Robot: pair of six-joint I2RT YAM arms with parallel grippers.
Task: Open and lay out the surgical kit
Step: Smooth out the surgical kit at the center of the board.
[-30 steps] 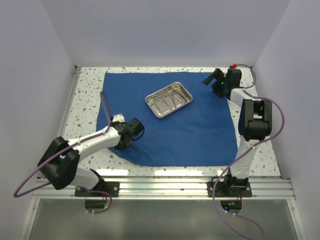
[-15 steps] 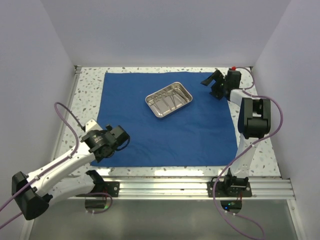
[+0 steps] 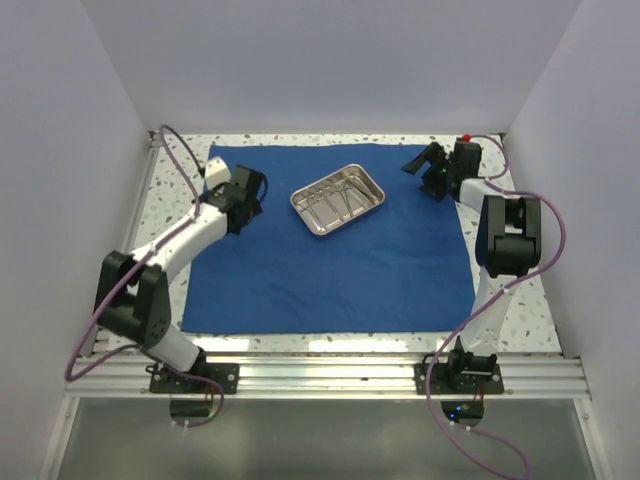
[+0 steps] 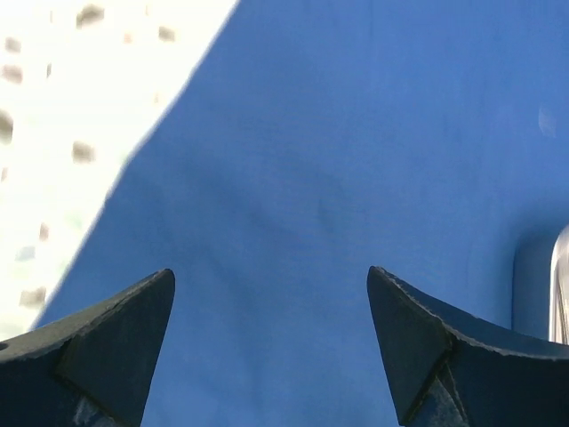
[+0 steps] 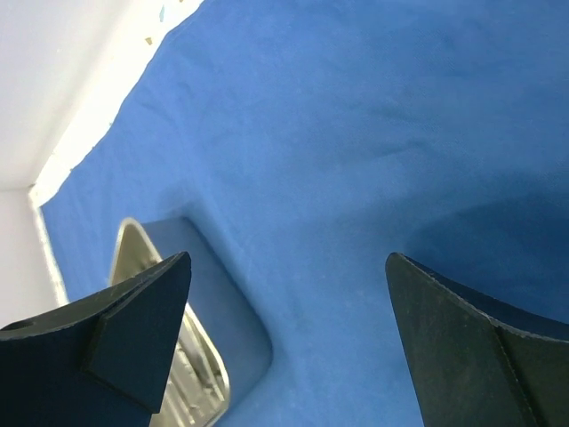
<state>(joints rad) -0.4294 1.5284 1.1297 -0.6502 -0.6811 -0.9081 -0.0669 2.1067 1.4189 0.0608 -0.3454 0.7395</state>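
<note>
**Both pincers released above the spread blue cloth**

Top view: the left pincer (image 3: 250, 192) hangs with its jaws apart and grips nothing. Beneath it is the far left part of the one blue cloth (image 3: 330, 270), which lies flat on the speckled table (image 3: 535, 310). A single steel tray (image 3: 376, 183) sits on the cloth to this pincer's right, clear of it and set at a slant. The right pincer (image 3: 422, 172) is likewise spread and empty, at the cloth's far right corner, with the tray to its left and apart from it. Slim silver instruments (image 3: 335, 202) lie inside the tray. They are so thin and crowded that they cannot be counted.

Left wrist view: the left pincer (image 4: 270, 276) shows two dark fingertips, both cut off by the lower edge. Only blue cloth (image 4: 356, 133) lies between and ahead of them. Bare table (image 4: 71, 107) shows ahead to the left, blurred. A bright sliver of the steel tray (image 4: 560, 285) peeks in at the right edge, the rest out of frame.

Right wrist view: the right pincer (image 5: 287, 258) again shows two fingertips wide apart, cropped at the bottom, with blue cloth (image 5: 356, 116) below them. The steel tray (image 5: 203, 378) lies ahead to the left. It is partly hidden behind the left fingertip and cut by the lower edge, and its contents cannot be made out.
</note>
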